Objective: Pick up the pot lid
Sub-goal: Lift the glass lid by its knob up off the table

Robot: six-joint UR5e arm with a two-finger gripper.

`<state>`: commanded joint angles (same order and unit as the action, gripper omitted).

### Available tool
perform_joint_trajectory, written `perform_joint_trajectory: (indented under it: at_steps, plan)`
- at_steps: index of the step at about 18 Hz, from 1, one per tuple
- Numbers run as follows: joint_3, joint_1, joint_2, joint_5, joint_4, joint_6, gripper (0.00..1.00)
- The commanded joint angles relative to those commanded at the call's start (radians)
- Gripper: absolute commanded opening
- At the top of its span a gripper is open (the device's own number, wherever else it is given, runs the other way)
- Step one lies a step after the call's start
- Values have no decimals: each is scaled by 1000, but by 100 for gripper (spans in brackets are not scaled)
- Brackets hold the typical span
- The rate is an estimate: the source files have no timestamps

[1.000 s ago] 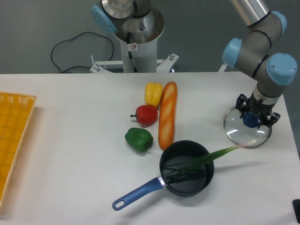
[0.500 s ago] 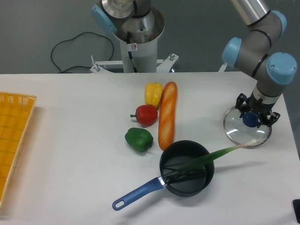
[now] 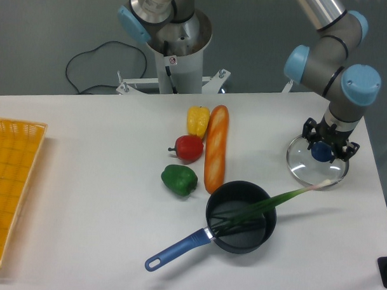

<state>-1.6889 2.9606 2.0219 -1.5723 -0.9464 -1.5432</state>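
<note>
At the right of the camera view, my gripper points down over the clear glass pot lid. Its fingers are closed around the lid's blue knob, whose top shows just below them. Part of the lid's far side is hidden behind the gripper. The lid looks roughly level, and how high it stands above the table cannot be told.
A black pot with a blue handle holds a long green leek, whose pale tip reaches the lid's near edge. Left of it lie bread, a yellow pepper, a tomato and a green pepper. A yellow crate stands far left.
My gripper and the lid have shifted together slightly to the left and a little up in the view. The pot, leek and other food have not moved.
</note>
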Motion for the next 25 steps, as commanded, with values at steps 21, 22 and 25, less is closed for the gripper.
perform_joint_trajectory:
  at_steps: [21, 22, 25]
  plan:
    - [110, -28, -100, -23, -282, 0, 41]
    - [113, -28, -101, -23, -285, 2, 41]
    - [127, -29, -101, -23, -298, 2, 41]
